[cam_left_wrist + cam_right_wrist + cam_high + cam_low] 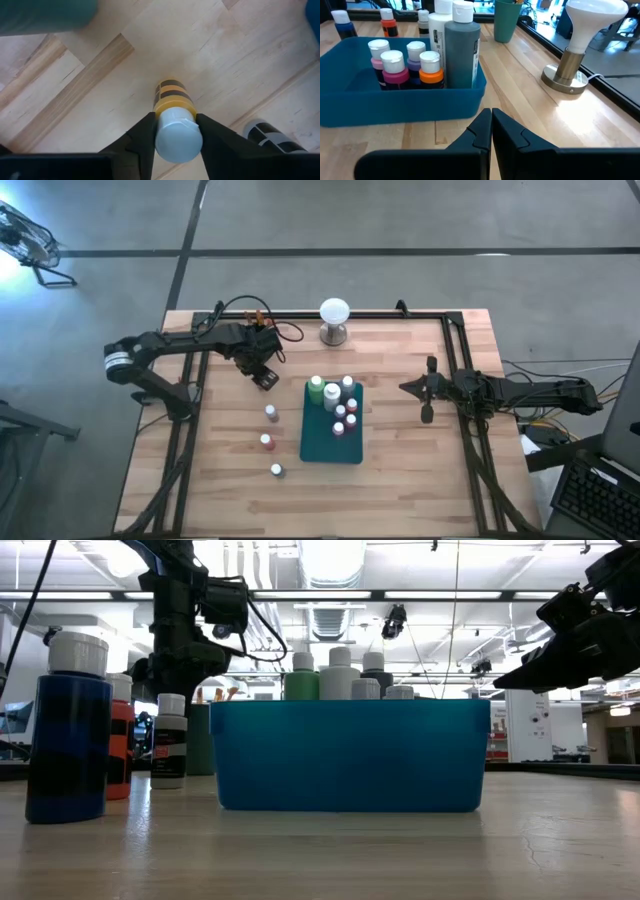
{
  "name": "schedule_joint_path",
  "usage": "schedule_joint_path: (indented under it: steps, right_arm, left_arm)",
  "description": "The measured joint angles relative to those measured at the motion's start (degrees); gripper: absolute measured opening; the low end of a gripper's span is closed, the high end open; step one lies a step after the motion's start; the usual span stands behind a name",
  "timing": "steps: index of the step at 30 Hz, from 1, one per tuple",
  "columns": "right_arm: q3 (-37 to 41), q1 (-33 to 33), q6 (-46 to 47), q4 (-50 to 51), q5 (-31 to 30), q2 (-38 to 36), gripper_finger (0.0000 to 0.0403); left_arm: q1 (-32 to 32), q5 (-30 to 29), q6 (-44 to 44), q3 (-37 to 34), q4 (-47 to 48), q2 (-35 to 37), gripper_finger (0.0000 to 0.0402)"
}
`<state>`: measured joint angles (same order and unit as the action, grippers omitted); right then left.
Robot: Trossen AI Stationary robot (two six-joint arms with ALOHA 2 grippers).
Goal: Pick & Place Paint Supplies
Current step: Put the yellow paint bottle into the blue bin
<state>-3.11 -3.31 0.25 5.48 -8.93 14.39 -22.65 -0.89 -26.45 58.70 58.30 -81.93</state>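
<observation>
My left gripper (266, 378) points down just left of the teal tray (322, 452), part open around a yellow bottle (172, 95) with a white cap. In the high view the gripper hides that bottle. Several white-capped paint bottles (405, 62) stand in the tray, along with a tall green one (316, 389) and a tall grey one (462, 47). Three loose bottles (267, 442) stand upright on the wood left of the tray. My right gripper (405, 388) hangs shut and holding nothing, right of the tray, above the table. My left gripper has the yellow bottle's white cap (178, 142) between its two fingers (145, 135), one on each side. The fingers come from above, pointing down. The bottle is upright below them, its bottom end toward the wood; it is not lifted yet.
A white ball lamp on a metal base (334, 321) stands at the far edge. A teal cup (507, 21) stands on the table beyond the tray in the right wrist view. Another bottle with a black label (270, 137) stands close beside the yellow one. Black frame rails (455, 370) run along both table sides.
</observation>
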Motion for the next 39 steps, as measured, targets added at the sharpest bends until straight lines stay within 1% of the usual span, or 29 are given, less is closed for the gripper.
schedule_joint_path:
  steps: [4,10,23,39]
  right_arm:
    - [0.0,0.0,-0.5,0.0,0.0,0.0,0.0008]
    - [0.0,0.0,-0.6,0.0,0.0,0.0,0.0008]
    - [0.0,0.0,-0.3,0.0,0.0,0.0,0.0008]
    - [0.0,0.0,-0.6,0.0,0.0,0.0,0.0008]
  left_arm:
    - [0.0,0.0,0.3,0.0,0.0,0.0,0.0127]
    - [0.0,0.0,0.4,0.0,0.0,0.0,0.0143]
    - [0.0,0.2,0.4,0.0,-0.6,0.0,0.0148]
    - [0.0,0.2,1.0,0.0,-0.7,0.0,0.0186]
